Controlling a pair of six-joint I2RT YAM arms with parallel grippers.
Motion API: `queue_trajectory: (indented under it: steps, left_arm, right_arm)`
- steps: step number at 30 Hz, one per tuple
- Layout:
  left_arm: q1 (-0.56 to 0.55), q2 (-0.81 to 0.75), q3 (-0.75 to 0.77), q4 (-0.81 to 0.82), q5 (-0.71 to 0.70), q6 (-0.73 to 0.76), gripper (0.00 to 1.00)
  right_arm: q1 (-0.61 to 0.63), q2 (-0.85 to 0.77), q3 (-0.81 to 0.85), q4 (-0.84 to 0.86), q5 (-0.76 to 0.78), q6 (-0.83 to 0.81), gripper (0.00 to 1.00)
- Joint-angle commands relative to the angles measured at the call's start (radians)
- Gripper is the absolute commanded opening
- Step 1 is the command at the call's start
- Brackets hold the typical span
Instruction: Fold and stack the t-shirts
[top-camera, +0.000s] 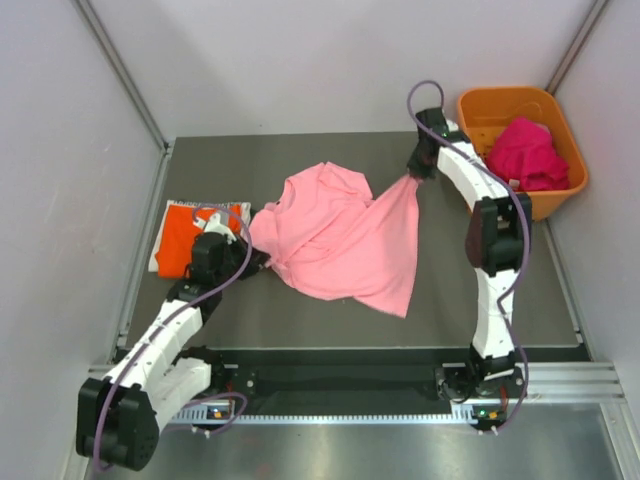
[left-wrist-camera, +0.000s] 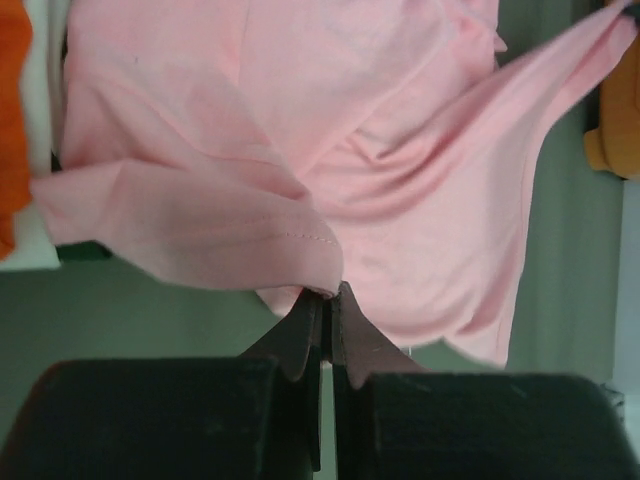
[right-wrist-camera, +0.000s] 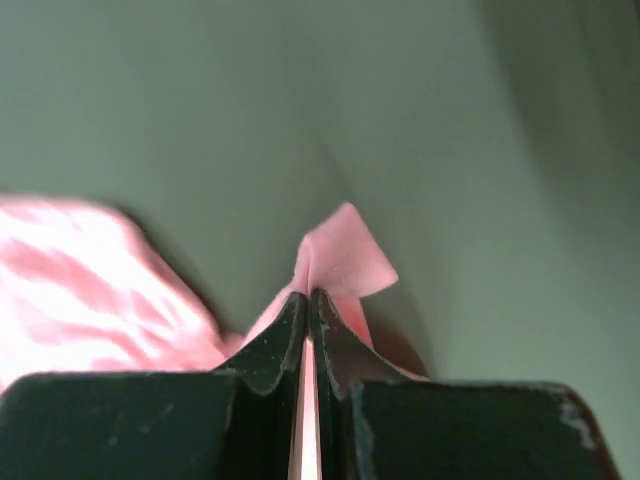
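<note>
As both clamp it, pink t-shirt (top-camera: 340, 240) spans left gripper (left-wrist-camera: 328, 300) to right gripper (right-wrist-camera: 310, 298).

spread t-shirt (top-camera: 335, 245) centre | folded stack (top-camera: 178, 240) left | basket (top-camera: 490, 120) far right

Soft, even overhead light, faint shadows; top view sharp, right wrist view blurry, pink t-shirt (right-wrist-camera: 90, 290) overexposed.

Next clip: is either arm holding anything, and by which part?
Both hold the light pink t-shirt. The left gripper pinches a stitched edge at the shirt's left end. The right gripper pinches a corner of cloth at its far right end.
</note>
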Motion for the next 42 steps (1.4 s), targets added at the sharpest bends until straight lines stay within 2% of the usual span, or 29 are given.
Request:
queue_trajectory:
  steps: [1, 3, 5, 6, 7, 8, 9, 12, 13, 14, 15, 17, 18, 24, 27, 29, 30, 33, 34, 36, 39, 42]
  left_arm:
    - [-0.038, 0.006, -0.111, 0.160, 0.051, -0.119, 0.00]
    - [-0.073, 0.012, -0.147, 0.238, 0.030, -0.149, 0.00]
    - [-0.119, 0.041, -0.165, 0.274, -0.028, -0.173, 0.00]
    - [-0.176, 0.055, -0.164, 0.288, -0.047, -0.173, 0.00]
    - [-0.205, 0.093, -0.153, 0.297, -0.063, -0.167, 0.04]
    - [-0.228, 0.114, -0.138, 0.285, -0.089, -0.146, 0.05]
    - [-0.257, 0.136, -0.095, 0.268, -0.103, -0.137, 0.05]
    - [-0.261, 0.170, -0.032, 0.159, -0.177, -0.109, 0.17]
    - [-0.261, 0.153, -0.026, 0.144, -0.215, -0.100, 0.25]
    - [-0.261, 0.138, -0.023, 0.118, -0.235, -0.086, 0.42]
    - [-0.259, 0.123, -0.021, 0.110, -0.279, -0.081, 0.51]
    - [-0.261, 0.069, -0.026, 0.104, -0.310, -0.077, 0.62]
    - [-0.259, 0.052, -0.027, 0.104, -0.338, -0.075, 0.66]
    - [-0.253, -0.051, -0.003, -0.037, -0.438, -0.049, 0.76]
    - [-0.247, -0.083, 0.006, -0.087, -0.469, -0.037, 0.76]
    - [-0.245, -0.105, 0.005, -0.099, -0.478, -0.029, 0.75]
    - [-0.245, -0.117, 0.005, -0.102, -0.478, -0.026, 0.75]
    - [-0.242, -0.126, 0.009, -0.108, -0.485, -0.017, 0.74]
    - [-0.242, -0.128, 0.012, -0.107, -0.487, -0.014, 0.73]
    - [-0.242, -0.129, 0.019, -0.113, -0.489, -0.006, 0.72]
    - [-0.242, -0.134, 0.034, -0.140, -0.502, -0.009, 0.69]
    - [-0.242, -0.163, 0.026, -0.143, -0.512, -0.008, 0.69]
  right_arm:
    - [-0.048, 0.180, 0.315, -0.151, 0.018, -0.032, 0.00]
    - [-0.064, 0.221, 0.456, -0.147, -0.002, -0.042, 0.00]
    - [-0.082, 0.217, 0.445, -0.101, -0.034, -0.073, 0.08]
    - [-0.085, 0.181, 0.393, -0.049, -0.054, -0.087, 0.18]
    - [-0.087, 0.153, 0.356, -0.023, -0.059, -0.116, 0.54]
    - [-0.085, 0.119, 0.310, 0.003, -0.054, -0.131, 0.66]
    - [-0.082, 0.043, 0.202, 0.061, -0.056, -0.148, 0.69]
    - [-0.070, -0.126, -0.027, 0.157, -0.080, -0.219, 0.74]
    - [-0.059, -0.164, -0.078, 0.165, -0.079, -0.246, 0.76]
    - [-0.053, -0.203, -0.127, 0.169, -0.074, -0.257, 0.77]
    - [-0.047, -0.281, -0.223, 0.171, -0.056, -0.265, 0.79]
    - [-0.021, -0.405, -0.336, 0.188, -0.031, -0.279, 0.91]
    - [-0.010, -0.448, -0.461, 0.215, -0.007, -0.271, 0.99]
    - [0.028, -0.713, -0.905, 0.333, -0.127, -0.176, 1.00]
    - [0.028, -0.806, -1.040, 0.355, -0.167, -0.145, 0.81]
    - [0.031, -0.847, -1.092, 0.366, -0.201, -0.127, 0.70]
    - [0.034, -0.879, -1.131, 0.366, -0.198, -0.109, 0.62]
    - [0.034, -0.903, -1.189, 0.381, -0.191, -0.096, 0.54]
    - [0.036, -0.900, -1.197, 0.386, -0.192, -0.093, 0.48]
    - [0.036, -0.886, -1.215, 0.395, -0.198, -0.089, 0.47]
    - [0.042, -0.857, -1.232, 0.410, -0.194, -0.090, 0.39]
    - [0.050, -0.832, -1.240, 0.418, -0.183, -0.090, 0.41]
